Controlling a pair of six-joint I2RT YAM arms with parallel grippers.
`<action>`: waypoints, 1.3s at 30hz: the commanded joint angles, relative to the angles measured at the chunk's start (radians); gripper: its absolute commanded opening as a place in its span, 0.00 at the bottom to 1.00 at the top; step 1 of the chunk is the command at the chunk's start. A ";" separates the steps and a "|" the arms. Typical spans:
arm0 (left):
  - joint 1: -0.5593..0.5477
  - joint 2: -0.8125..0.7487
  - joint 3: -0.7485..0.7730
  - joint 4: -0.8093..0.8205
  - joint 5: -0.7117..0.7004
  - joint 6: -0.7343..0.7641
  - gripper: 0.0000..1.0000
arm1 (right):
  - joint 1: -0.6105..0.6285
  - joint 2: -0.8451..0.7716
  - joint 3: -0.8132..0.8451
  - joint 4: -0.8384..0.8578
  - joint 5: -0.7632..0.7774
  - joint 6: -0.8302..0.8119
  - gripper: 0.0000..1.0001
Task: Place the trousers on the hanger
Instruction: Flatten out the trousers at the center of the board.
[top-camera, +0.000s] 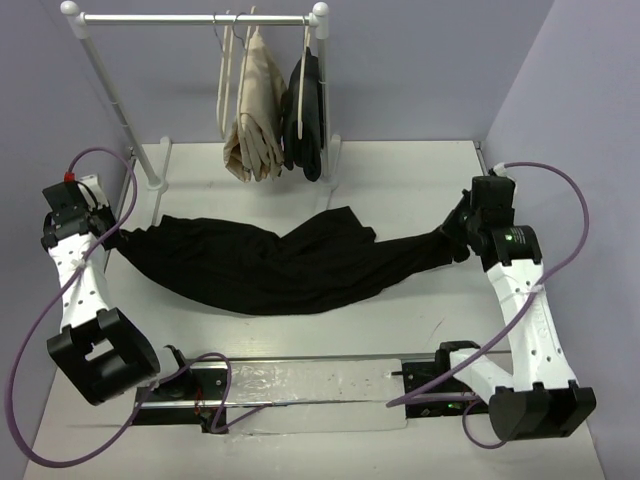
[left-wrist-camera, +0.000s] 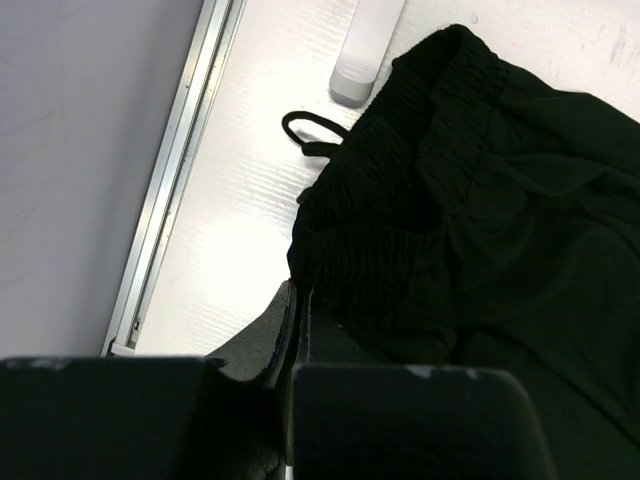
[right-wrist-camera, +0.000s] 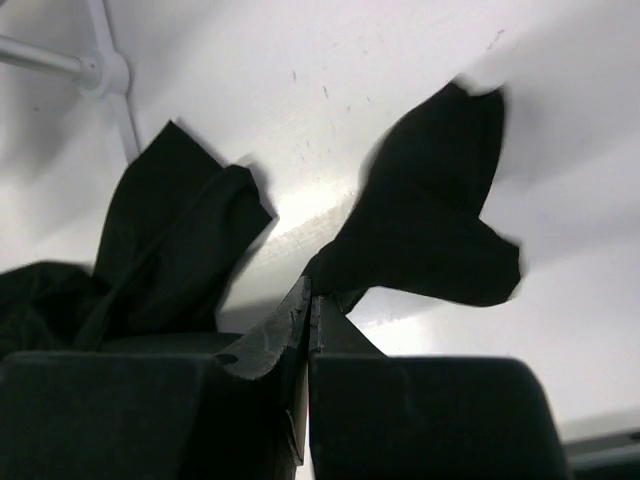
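**While both ends are pinched, the trousers (top-camera: 290, 265) sag onto the counter (top-camera: 400, 180)**

My left gripper (left-wrist-camera: 300, 300) is clamped on the waistband (left-wrist-camera: 400, 170), my right gripper (right-wrist-camera: 308, 290) on a leg end (right-wrist-camera: 430, 220). Behind, I see the rail (top-camera: 200, 18) carrying beige trousers (top-camera: 255, 110) and a smaller black garment (top-camera: 308, 120).

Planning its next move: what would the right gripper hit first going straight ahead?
The black trousers pinched in the right gripper; beyond that fabric, probably the white table, though depth is unclear.

- From above and behind, we look down over the whole table (top-camera: 400, 185).
- Each wrist camera looks closely past its fingers (left-wrist-camera: 262, 345) at the trousers (top-camera: 280, 265), shared by every view.
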 joint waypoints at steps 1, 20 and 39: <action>0.007 0.006 0.065 0.071 0.017 -0.001 0.00 | 0.055 0.028 0.082 -0.117 0.024 -0.008 0.00; 0.008 0.011 -0.001 0.116 0.083 -0.043 0.00 | 0.074 0.947 0.796 -0.094 0.045 -0.124 0.75; 0.007 0.026 -0.018 0.125 0.115 -0.055 0.00 | -0.366 0.615 -0.050 0.297 -0.119 -0.003 0.70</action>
